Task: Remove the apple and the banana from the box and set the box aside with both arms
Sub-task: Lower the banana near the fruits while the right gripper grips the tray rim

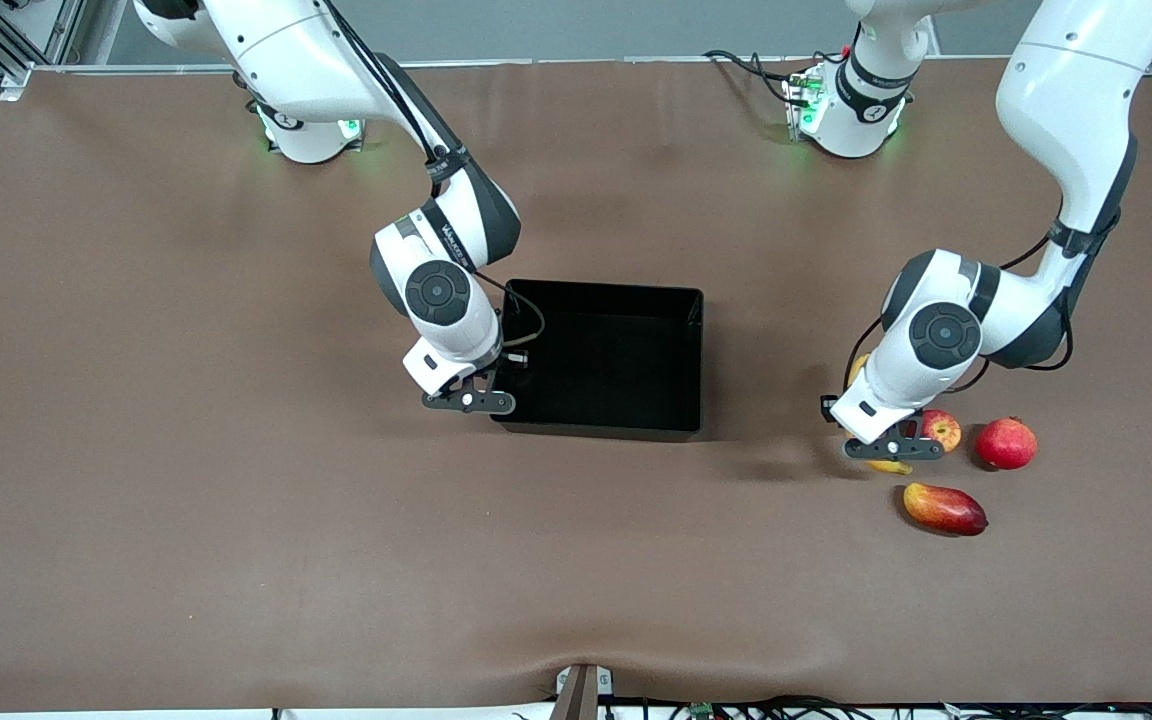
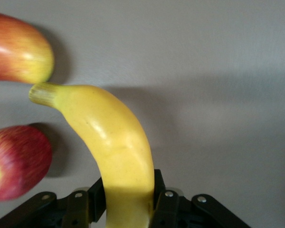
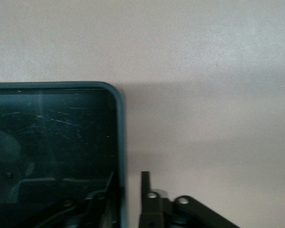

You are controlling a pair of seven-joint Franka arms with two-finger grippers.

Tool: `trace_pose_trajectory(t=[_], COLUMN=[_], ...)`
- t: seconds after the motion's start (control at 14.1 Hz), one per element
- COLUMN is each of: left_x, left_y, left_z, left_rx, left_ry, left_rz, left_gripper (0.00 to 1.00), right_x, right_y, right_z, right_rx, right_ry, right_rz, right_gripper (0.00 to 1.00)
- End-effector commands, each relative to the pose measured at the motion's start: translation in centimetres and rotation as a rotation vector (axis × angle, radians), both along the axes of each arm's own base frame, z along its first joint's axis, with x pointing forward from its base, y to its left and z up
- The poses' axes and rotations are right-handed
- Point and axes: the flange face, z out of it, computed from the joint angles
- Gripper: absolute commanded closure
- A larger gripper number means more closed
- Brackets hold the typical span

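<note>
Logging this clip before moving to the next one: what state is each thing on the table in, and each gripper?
left gripper: shut on the banana, down among the fruits.
right gripper: fingers astride the box wall at a corner.
banana: gripped at its lower part.
box: upright, nothing seen in it.
apple: on the table, free.
pomegranate: on the table, free.
mango: lying on its side, free.

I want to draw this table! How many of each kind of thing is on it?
Banana: 1
Apple: 1
Pomegranate: 1
Mango: 1
Black box: 1
Total: 5 things
</note>
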Motion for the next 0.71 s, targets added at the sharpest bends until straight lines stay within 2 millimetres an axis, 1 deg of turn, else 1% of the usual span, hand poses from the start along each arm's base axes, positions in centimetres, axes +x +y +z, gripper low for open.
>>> trace_pose_trajectory(t=[0.0,0.07,0.21,0.28,0.36,0.43,0.57,0.64], left_x=[-0.8,-1.2,-1.9,-2.0,-2.0,-2.0,-1.8,-1.6], left_y=[0.5,0.8,0.7,0.8,1.4,1.9,1.9,1.8], left_z=[-0.9,-1.5,-2.2,-2.4,-2.8,-3.4,-4.0,-4.4], left_rx=[0.005,0.007,0.007,0.006,0.004,0.0,-0.02,-0.03], left_ry=[0.021,0.034,0.049,0.053,0.06,0.068,0.051,0.043], left_rz=[-0.128,-0.131,-0.134,-0.133,-0.124,-0.114,-0.112,-0.11], left_gripper=[1.0,1.0,1.0,1.0,1.0,1.0,1.0,1.0], right_x=[0.3,0.4,0.9,1.5,2.5,3.3,5.2,5.5], right_y=[0.0,-0.1,-0.3,-0.6,-1.2,-2.3,-7.3,-9.2], right_z=[0.6,0.8,1.9,2.8,4.6,6.1,9.0,10.0], right_rx=[-0.01,-0.004,0.004,0.01,0.045,0.078,0.096,0.088], right_ry=[-0.015,-0.012,-0.014,-0.013,-0.006,0.018,0.055,0.081], right_rz=[-0.03,-0.038,-0.048,-0.072,-0.111,-0.153,-0.226,-0.234], right_gripper=[1.0,1.0,1.0,1.0,1.0,1.0,1.0,1.0])
